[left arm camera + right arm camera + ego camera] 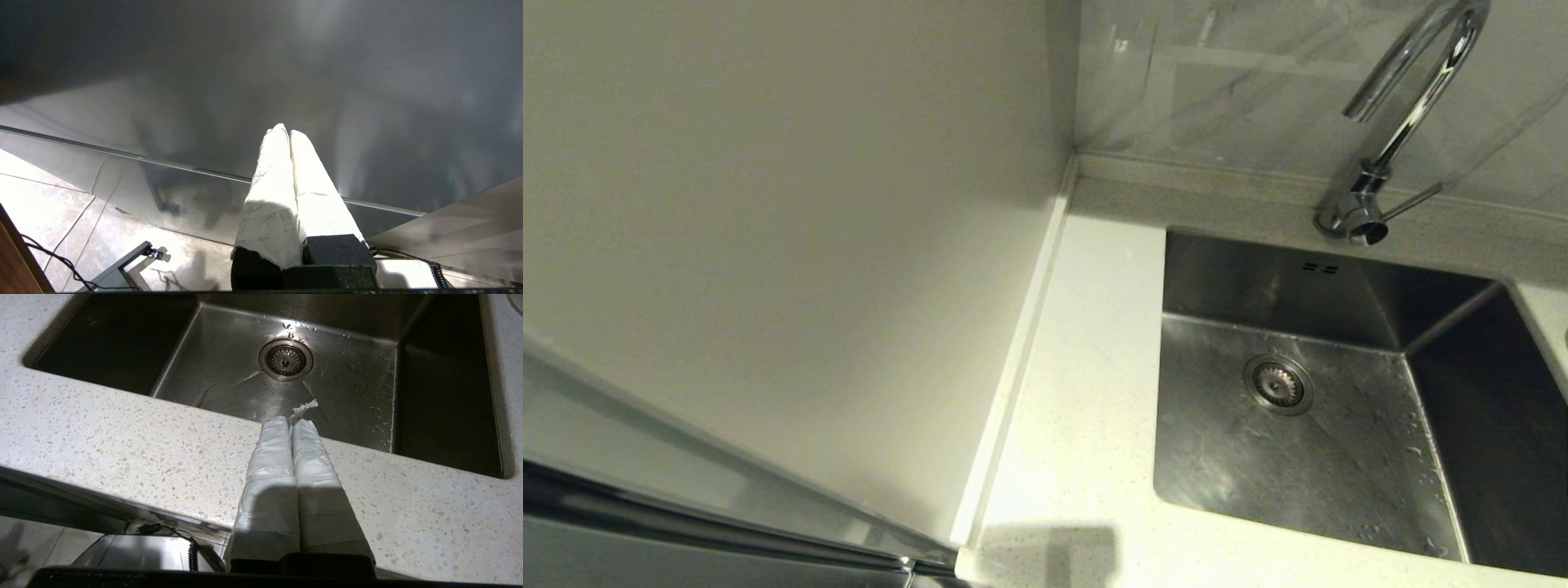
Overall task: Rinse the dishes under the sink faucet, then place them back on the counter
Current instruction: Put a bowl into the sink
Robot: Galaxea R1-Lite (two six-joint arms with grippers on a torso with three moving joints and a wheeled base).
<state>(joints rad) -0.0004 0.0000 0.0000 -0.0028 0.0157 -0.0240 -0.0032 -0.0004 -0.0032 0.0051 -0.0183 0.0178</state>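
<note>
Right gripper (289, 421) sits low at the front of the counter (122, 437), its two white-wrapped fingers (269, 457) pressed together, closed on nothing. A small torn scrap of the wrapping sticks up at the tips. Just beyond those fingertips the speckled counter edge drops into the sink (229, 371), and straight ahead of the gripper, further in on the basin floor, lies the round drain strainer (286, 359). Water droplets dot the steel floor around the strainer and off toward the basin's side wall.

Over on the other side, the left gripper (284, 131) hangs down off the counter altogether, fingers (269, 183) shut tight against each other, empty. Ahead of it is a dark glossy panel (286, 81) with a thin metal strip, and below the gripper are pale floor tiles (49, 204) with a cable trailing across them.

From the head view, neither gripper shows. The sink faucet (1409, 106) arcs up at the back of the sink, its thin side lever (1413, 202) angled out from the base, no water running from the spout. The two overflow slots (1320, 267) sit on the back wall of the basin. The dishes are nowhere in sight: no bowl appears in the sink, and none on the strip of counter beside it.
</note>
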